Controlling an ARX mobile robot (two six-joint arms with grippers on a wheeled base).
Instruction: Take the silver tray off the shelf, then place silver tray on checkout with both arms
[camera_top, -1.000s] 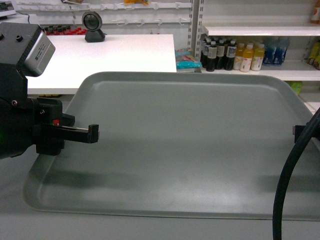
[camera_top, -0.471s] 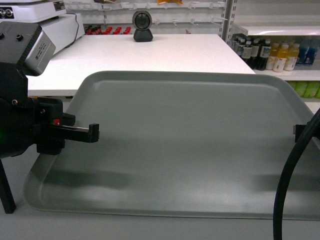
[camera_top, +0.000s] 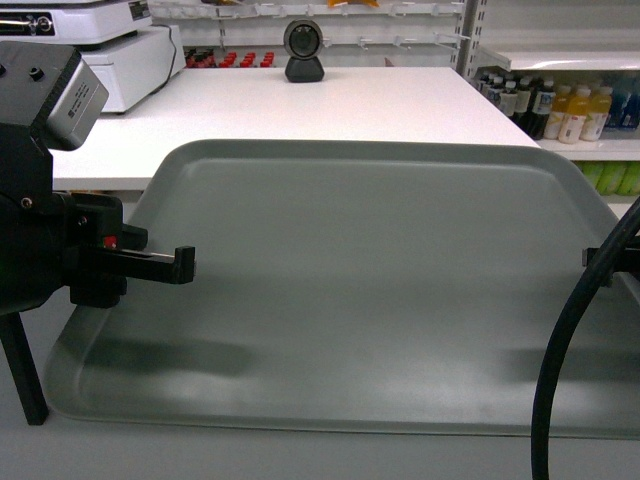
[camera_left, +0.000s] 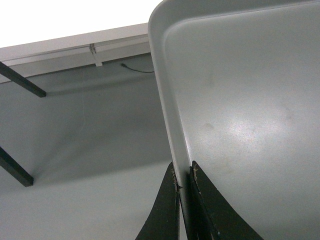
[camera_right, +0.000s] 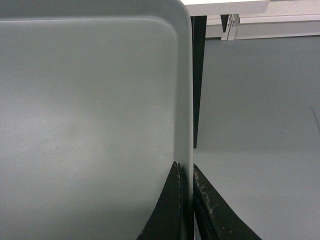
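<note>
No legible text, brand, number or sign found. Labels on the bottles (camera_top: 560, 105) at two o'clock are too small to read.

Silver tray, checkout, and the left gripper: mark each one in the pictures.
silver tray (camera_top: 370, 290), head view, bare middle of its floor.
checkout (camera_top: 300, 105), head view, bare white top behind the tray.
left gripper (camera_left: 184, 200), left wrist view, between the fingertips clamped on the tray's rim.

The white desk (camera_top: 300, 105) carries a dark round scanner (camera_top: 304, 50) at its 12 o'clock edge and a white scale (camera_top: 120, 50) at 10 o'clock. Bottles (camera_top: 560, 105) line a shelf (camera_top: 590, 145) at 2 o'clock.
</note>
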